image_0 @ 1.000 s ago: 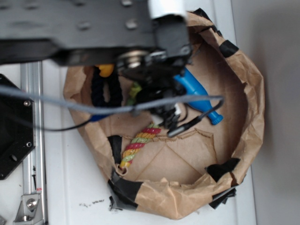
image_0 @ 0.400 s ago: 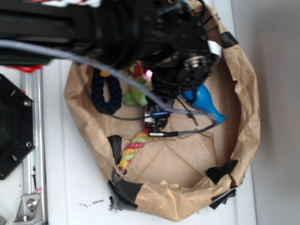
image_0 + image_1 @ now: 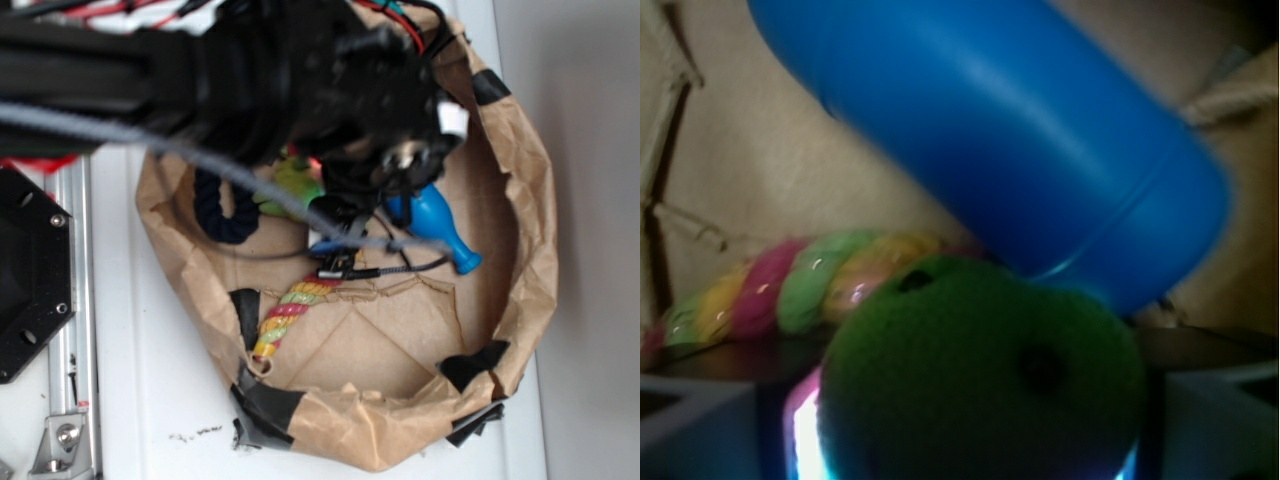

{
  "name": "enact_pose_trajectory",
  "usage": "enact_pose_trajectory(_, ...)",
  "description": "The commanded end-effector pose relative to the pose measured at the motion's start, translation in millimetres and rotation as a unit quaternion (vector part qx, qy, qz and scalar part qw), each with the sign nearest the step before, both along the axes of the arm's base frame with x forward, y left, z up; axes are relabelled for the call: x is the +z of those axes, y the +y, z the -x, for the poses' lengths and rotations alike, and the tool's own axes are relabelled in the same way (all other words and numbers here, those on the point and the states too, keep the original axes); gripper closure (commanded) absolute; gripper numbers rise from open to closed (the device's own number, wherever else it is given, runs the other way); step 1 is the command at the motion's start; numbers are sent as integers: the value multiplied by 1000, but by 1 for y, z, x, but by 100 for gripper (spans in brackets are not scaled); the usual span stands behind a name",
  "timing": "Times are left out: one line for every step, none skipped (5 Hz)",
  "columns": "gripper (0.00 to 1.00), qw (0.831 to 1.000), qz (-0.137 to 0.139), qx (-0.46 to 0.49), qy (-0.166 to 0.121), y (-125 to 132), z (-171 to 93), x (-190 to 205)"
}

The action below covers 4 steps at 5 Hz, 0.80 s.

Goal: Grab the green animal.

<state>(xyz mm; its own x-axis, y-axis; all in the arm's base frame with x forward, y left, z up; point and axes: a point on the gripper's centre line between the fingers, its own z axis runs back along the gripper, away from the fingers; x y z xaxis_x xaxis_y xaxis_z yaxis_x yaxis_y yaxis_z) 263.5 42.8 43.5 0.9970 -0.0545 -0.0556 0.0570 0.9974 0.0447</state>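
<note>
The green animal (image 3: 980,385) sits directly at the end effector (image 3: 335,225), filling the space between its parts, though whether they pinch it cannot be told.

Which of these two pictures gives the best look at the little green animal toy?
The wrist view: the green animal fills the lower middle of the picture, a dark green round shape close to the camera, though blurred. In the exterior view only a lime-green patch peeks out beneath the black robot arm.
</note>
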Motion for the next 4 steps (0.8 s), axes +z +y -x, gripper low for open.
enact_pose_trajectory(100, 992, -5, 14, -123, -19, -8, 93)
enact_pose_trajectory(100, 990, 1, -1, -139, -38, -19, 141)
enact_pose_trajectory(100, 987, 21, -11, -160, -47, -26, 159)
enact_pose_trajectory(100, 986, 31, -16, -161, -52, -37, 162)
